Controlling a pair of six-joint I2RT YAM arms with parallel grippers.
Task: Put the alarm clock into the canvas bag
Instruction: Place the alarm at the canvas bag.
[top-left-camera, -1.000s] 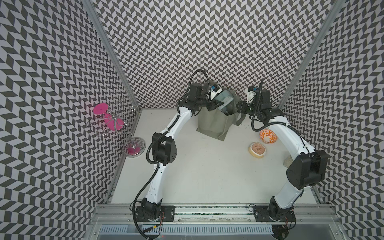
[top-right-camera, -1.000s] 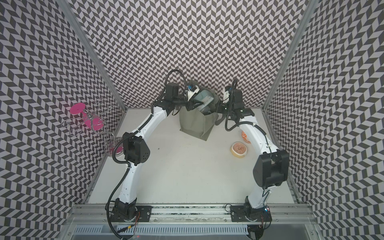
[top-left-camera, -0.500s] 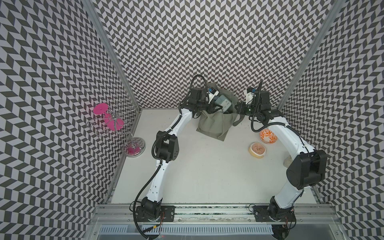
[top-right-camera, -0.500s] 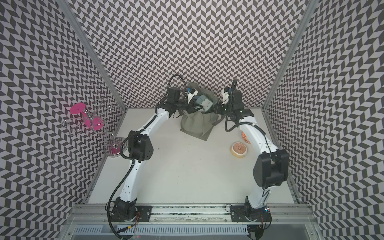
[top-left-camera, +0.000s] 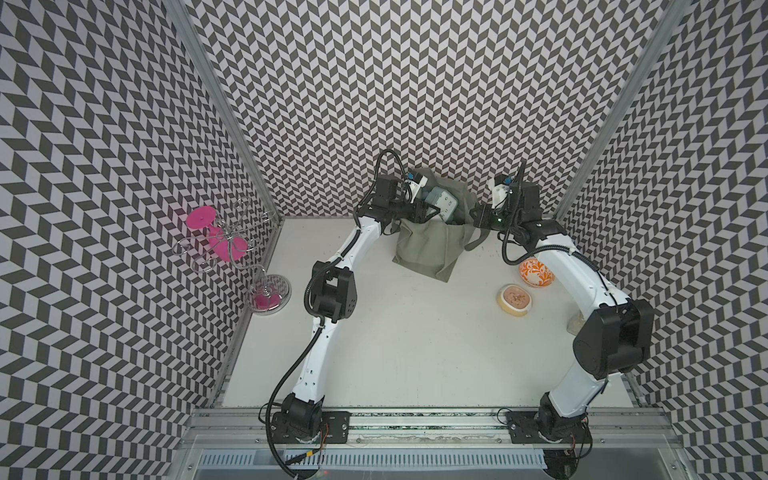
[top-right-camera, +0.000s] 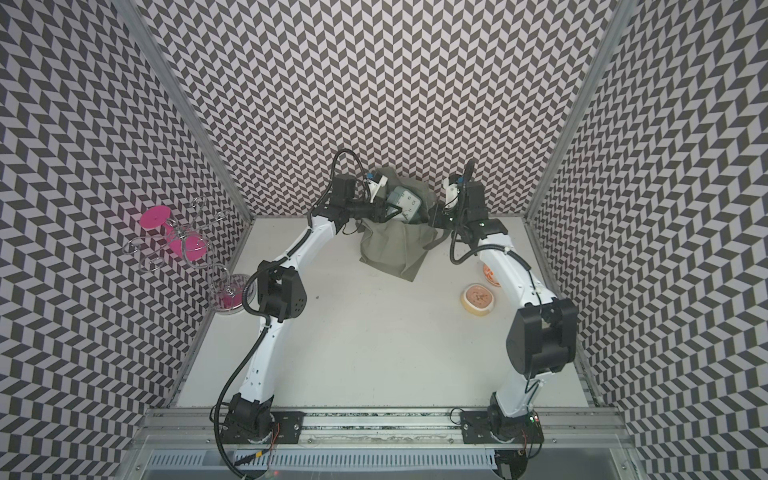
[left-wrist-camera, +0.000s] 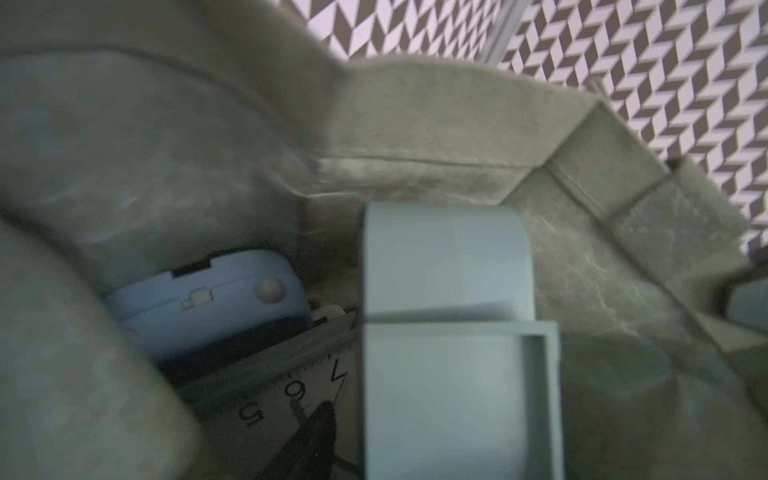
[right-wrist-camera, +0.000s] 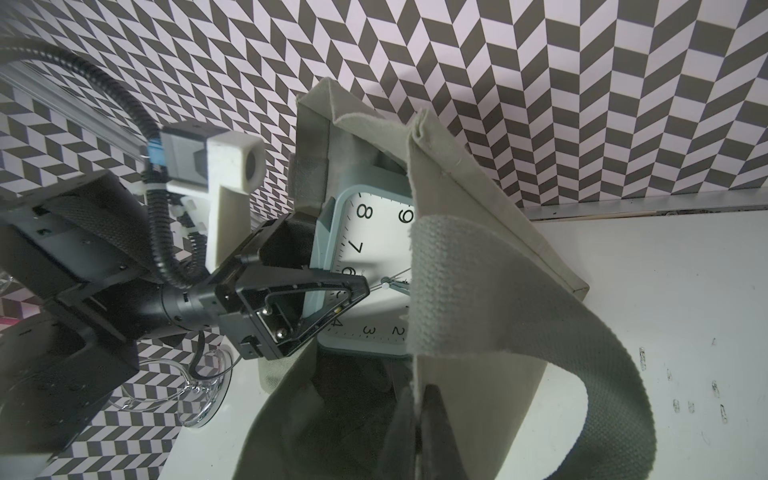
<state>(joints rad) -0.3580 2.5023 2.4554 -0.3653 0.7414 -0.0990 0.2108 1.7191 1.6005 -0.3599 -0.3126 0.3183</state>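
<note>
The alarm clock (right-wrist-camera: 374, 257) is leaning tilted in the mouth of the canvas bag (right-wrist-camera: 478, 395), its edge lying between the spread jaws of the left gripper (right-wrist-camera: 340, 251), while the right gripper (right-wrist-camera: 417, 399) is pinching the bag's rim.

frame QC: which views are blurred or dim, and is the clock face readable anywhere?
Left wrist view: dim inside the canvas bag, soft and blurred, yet 5, 6, 7 on the alarm clock read. Right wrist view: alarm clock and left claw sharp, a claw shadow on its face; right claw, close up, out of focus. Both top views: even light, no glare, clock too small to read.
</note>
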